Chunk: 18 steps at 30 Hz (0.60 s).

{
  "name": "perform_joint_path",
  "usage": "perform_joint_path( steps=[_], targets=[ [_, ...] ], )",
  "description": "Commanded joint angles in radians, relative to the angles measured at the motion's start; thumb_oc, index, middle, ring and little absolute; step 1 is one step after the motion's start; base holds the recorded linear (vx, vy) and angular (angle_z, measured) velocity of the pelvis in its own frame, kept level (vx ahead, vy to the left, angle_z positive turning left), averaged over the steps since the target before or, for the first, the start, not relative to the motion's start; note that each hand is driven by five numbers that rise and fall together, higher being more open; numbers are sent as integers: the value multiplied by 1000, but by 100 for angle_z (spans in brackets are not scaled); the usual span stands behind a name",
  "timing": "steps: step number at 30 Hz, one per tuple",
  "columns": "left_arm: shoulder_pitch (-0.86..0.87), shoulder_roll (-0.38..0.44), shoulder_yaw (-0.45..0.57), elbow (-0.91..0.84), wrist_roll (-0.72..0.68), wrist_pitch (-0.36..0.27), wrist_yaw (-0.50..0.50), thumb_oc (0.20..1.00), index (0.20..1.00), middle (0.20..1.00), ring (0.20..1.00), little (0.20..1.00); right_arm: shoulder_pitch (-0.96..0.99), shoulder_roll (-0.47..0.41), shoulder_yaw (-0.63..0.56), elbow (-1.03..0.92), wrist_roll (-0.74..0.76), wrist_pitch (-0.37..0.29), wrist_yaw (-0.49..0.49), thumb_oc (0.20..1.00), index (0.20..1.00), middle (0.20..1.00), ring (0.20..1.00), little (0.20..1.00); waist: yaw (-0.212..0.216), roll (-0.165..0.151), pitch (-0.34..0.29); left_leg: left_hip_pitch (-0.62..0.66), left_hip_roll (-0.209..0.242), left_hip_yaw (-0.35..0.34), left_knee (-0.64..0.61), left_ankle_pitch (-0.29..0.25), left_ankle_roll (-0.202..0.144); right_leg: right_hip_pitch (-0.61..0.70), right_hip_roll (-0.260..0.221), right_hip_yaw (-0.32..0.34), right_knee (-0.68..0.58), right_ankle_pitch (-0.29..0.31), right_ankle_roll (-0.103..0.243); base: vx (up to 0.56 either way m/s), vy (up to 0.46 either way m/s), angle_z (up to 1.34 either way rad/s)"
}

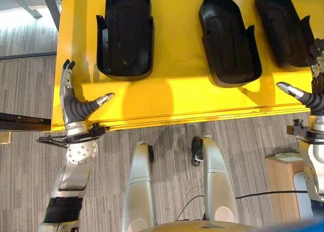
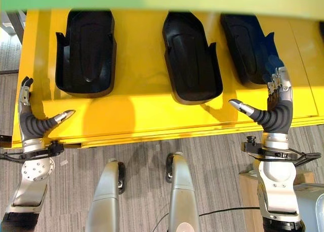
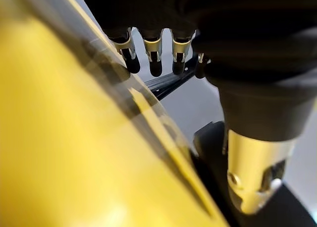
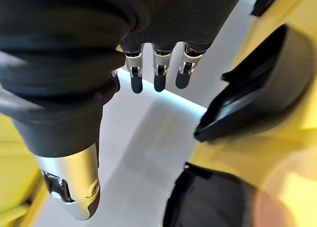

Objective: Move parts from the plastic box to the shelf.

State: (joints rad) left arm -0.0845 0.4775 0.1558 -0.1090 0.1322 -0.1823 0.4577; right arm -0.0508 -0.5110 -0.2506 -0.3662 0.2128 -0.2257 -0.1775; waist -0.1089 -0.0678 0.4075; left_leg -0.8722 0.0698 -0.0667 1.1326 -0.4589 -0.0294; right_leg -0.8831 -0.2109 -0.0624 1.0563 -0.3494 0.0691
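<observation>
Parts: three black shells [image 2: 190, 57] lying side by side on yellow shelf [image 2: 142, 110]. Left robot hand [image 1: 71, 98] and right robot hand [image 2: 273, 108] hovering released, seemingly empty, at front edge.

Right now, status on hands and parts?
Left hand open, empty, at shelf edge. Right hand open, empty. Three black parts on shelf. Nothing blocking.

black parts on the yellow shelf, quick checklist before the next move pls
1. Three black parts lie on the yellow shelf: ok.
2. Parts spaced apart, none overlapping: ok.
3. Left hand open, holding nothing, at the shelf's front left corner: ok.
4. Right hand open, holding nothing, beside the right part: ok.
5. Right fingers clear of that part: cannot tell.
6. Plastic box location for the next pick: cannot tell.
</observation>
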Motion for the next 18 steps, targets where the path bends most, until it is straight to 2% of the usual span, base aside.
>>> perform_joint_path(
  steps=[1,2,7,18],
  targets=[
    [-80,-14,-15,79,-233,-27,-37,1000,1000,1000,1000,1000,-34,3,-3,-4,15,-48,-4,1000,1000,1000,1000,1000,-8,4,-20,-16,51,-25,-28,7,-6,44,1,31,-46,-15,9,0,0,0],
    [-117,-35,-23,121,-334,-36,-42,1000,1000,1000,1000,1000,-44,12,7,-1,12,-45,-8,1000,1000,1000,1000,1000,-12,4,-22,-16,53,-24,-28,7,-6,42,2,31,-46,-15,8,0,0,0],
    [-190,-73,-10,154,-507,-86,-14,1000,1000,1000,1000,1000,-51,38,25,8,7,-40,-21,1000,1000,1000,1000,1000,-26,3,-34,-17,58,-23,-30,5,-7,39,3,31,-48,-17,9,12,4,-1],
    [-220,-81,-40,142,-523,-94,-21,1000,1000,1000,1000,1000,-56,39,37,23,-1,-36,-23,1000,1000,1000,1000,1000,-34,4,-44,-26,57,-20,-21,-2,-4,28,-1,33,-36,-24,11,2,1,0]
  ],
)
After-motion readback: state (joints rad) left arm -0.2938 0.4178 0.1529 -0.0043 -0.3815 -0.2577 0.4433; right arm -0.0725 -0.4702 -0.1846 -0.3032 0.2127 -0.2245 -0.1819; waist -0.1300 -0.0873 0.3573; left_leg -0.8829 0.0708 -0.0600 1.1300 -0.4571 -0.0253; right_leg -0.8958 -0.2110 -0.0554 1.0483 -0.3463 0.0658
